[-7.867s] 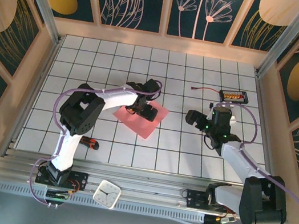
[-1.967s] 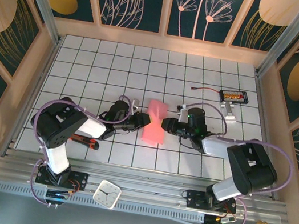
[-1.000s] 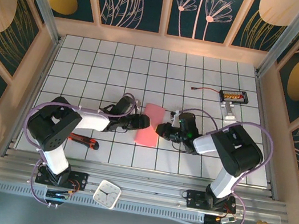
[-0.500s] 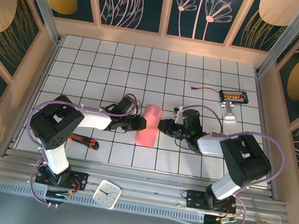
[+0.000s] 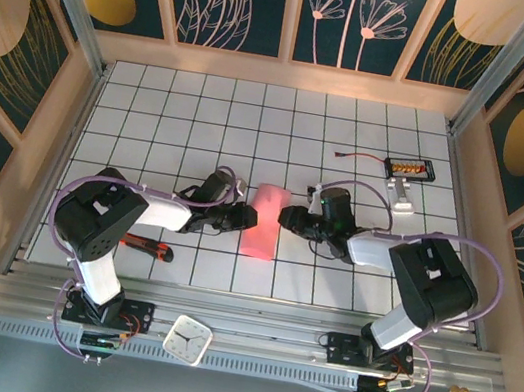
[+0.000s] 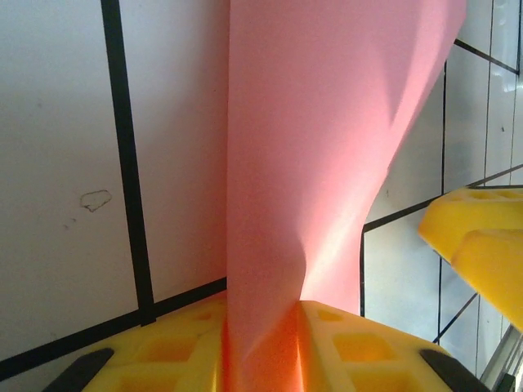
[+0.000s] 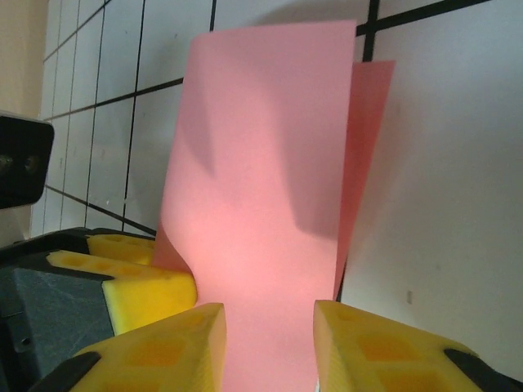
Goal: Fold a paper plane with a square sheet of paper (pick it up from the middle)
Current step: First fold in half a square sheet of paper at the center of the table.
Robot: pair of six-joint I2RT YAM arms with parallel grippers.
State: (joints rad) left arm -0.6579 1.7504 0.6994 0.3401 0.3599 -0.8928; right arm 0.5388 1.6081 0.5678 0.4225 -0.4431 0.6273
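The square sheet of paper (image 5: 263,220) is salmon pink and stands doubled over into a narrow upright strip in the middle of the table. My left gripper (image 5: 244,216) comes at it from the left, low over the tiles. In the left wrist view the left gripper (image 6: 261,318) is part open around the sheet (image 6: 319,139), which rises out of the gap between the yellow pads. My right gripper (image 5: 285,218) is at the sheet's right side. In the right wrist view the right gripper (image 7: 270,318) is closing, with the sheet (image 7: 261,171) running through the gap between its fingers.
A red-handled black tool (image 5: 148,245) lies near the left arm's elbow. A small white clock (image 5: 188,337) sits on the front rail. At the back right are a black board with a red cable (image 5: 409,167) and a small white part (image 5: 403,196).
The sheet lay flat under the left gripper at first; both grippers have since closed in on it from either side and it stands folded narrow. In the last second the right gripper edged slightly back.
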